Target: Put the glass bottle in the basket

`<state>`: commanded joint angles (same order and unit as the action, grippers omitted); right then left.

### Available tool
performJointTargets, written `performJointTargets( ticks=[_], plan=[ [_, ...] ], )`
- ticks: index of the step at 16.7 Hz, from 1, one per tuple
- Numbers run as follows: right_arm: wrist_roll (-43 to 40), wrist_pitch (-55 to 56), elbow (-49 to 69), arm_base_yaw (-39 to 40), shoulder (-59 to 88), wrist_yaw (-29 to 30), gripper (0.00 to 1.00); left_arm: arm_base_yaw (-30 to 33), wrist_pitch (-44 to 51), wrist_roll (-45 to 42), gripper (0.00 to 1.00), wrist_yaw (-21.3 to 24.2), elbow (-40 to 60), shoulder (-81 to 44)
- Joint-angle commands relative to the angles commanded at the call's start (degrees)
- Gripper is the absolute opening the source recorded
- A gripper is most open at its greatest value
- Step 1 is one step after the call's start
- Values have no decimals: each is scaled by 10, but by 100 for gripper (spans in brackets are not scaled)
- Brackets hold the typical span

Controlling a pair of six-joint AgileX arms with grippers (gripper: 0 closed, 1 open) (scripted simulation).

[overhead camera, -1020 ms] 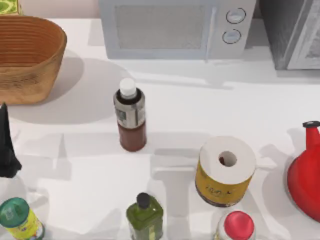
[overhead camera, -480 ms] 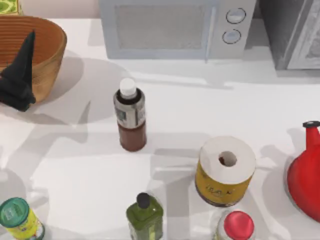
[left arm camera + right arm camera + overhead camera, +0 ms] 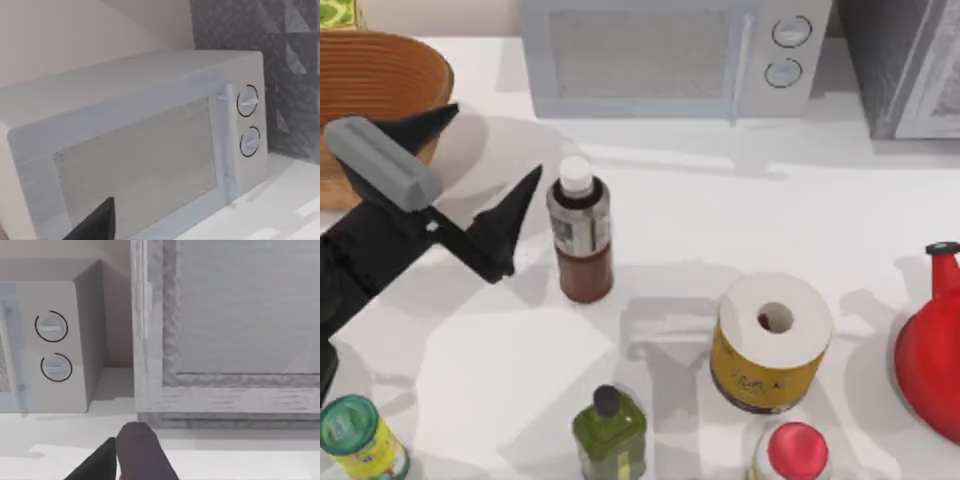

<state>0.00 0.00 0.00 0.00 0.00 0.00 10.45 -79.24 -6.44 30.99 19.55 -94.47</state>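
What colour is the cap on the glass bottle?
White, clearest in the top view: glass bottle.

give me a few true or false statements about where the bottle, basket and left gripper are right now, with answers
1. The glass bottle stands upright on the table. True.
2. The glass bottle is inside the basket. False: it stands on the table, to the right of the basket.
3. The left gripper is open, just left of the glass bottle. True.
4. The left gripper is clamped on the glass bottle. False: its fingers are spread and apart from the bottle.
5. The olive-green bottle lies on its side. False: it stands upright near the table's front edge.
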Motion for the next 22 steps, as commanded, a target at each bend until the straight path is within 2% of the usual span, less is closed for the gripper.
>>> performJointTargets(
  ticks=[4,7,13,16,22],
  plan=[
    [0,0,0,0,0,0,100,42,-76,15,100,2,-29,-132],
    [0,0,0,0,0,0,100,55,-94,19,100,1,-42,-168],
    [0,0,0,0,0,0,100,53,-92,19,100,2,-40,-166],
    [0,0,0,0,0,0,100,53,-62,20,100,2,-20,-155],
    [0,0,0,0,0,0,100,94,-7,26,100,-36,60,-177]
  ],
)
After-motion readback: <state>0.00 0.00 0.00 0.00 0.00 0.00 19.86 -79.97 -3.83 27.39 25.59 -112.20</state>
